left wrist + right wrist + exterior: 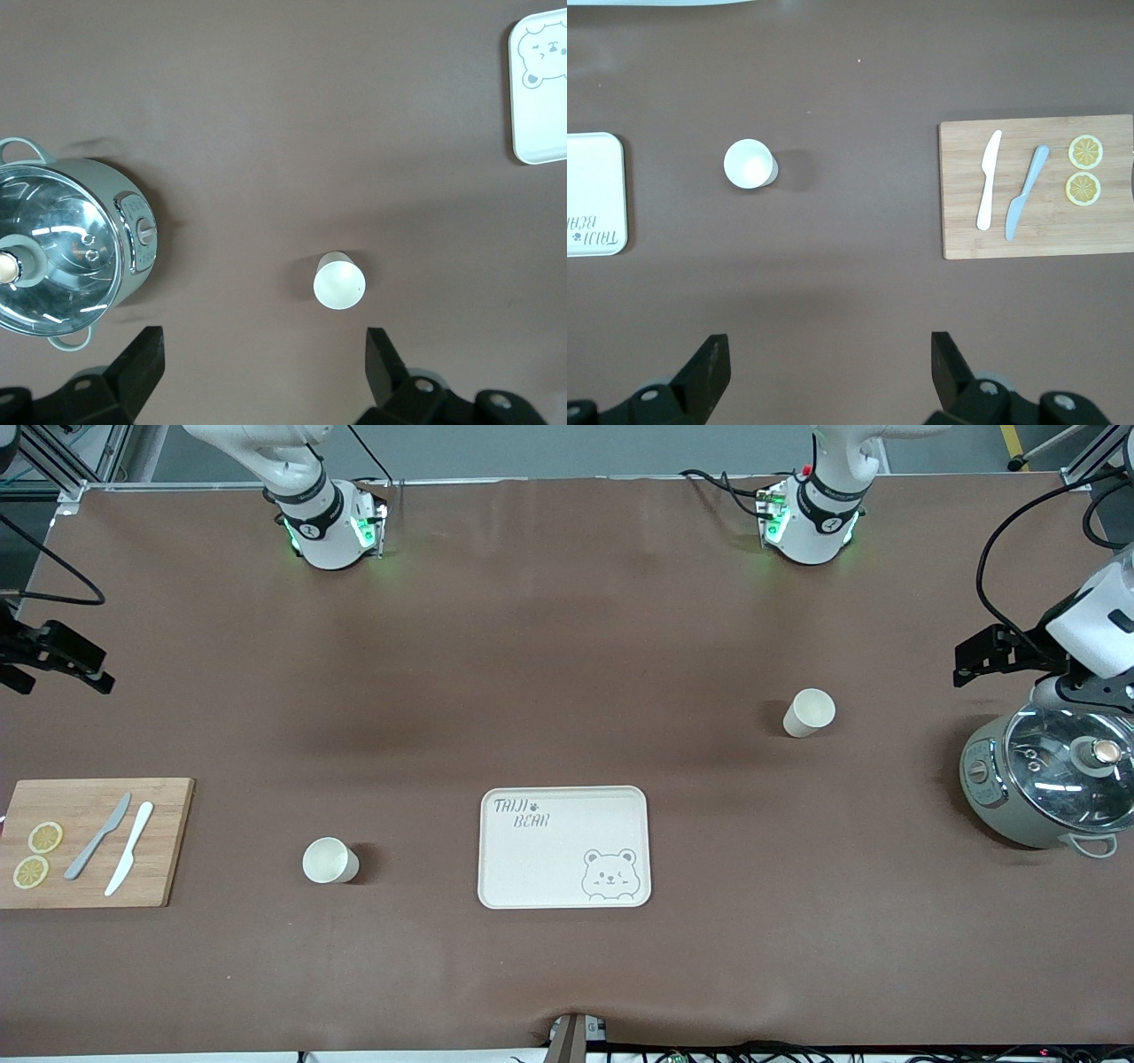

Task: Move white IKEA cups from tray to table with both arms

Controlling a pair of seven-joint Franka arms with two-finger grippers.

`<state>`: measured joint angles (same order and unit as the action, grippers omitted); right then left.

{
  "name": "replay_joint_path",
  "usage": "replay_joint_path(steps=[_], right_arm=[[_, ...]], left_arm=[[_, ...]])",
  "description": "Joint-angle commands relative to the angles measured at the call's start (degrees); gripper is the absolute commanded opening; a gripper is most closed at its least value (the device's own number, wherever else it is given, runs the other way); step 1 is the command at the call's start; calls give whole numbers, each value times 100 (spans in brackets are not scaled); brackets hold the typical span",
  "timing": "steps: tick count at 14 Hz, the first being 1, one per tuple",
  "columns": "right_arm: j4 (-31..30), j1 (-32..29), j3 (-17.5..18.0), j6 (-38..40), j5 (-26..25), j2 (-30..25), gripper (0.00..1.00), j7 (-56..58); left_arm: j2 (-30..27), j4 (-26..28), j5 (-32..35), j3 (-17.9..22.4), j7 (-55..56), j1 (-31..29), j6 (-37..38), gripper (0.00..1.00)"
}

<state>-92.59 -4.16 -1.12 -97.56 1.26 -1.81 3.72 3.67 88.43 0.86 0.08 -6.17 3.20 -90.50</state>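
The tray point(564, 847), a cream rectangle with a bear printed on it, lies flat on the brown table point(567, 646) and serves here as the landmark. One white cup point(330, 861) stands upright on the table beside the tray, toward the right arm's end and well apart from its rim. The other white cup point(808, 712) also stands upright, farther from the front camera than the tray and off toward the left arm's end. Neither cup touches the tray, and nothing rests on it. The left gripper point(266, 363) hangs high over the table next to a grey-green cooker point(1045, 784) with a glass lid, far from the tray at the left arm's end; its fingers are spread wide with nothing between them. The right gripper point(830, 367) hangs over the table at the right arm's end, its fingers likewise spread and empty. Beyond the first cup from the tray sits a wooden cutting board point(93, 841) carrying two knives point(115, 846) and two lemon slices point(37, 855).
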Motion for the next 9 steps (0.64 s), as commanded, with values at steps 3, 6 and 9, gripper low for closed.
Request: replay_joint_path(steps=[3,6,9], right_arm=[[153,-120,86,105,6,66,100,-55],[153,-120,86,166,15,66,100,-64],[153,-120,95,167,6,75,100,-73]], left_arm=[[-60,-10,133,-43,-25,14,94,100],[-60,-10,133,-43,-34,5,94,100],[-60,-10,125,-43,-25,14,94,100]])
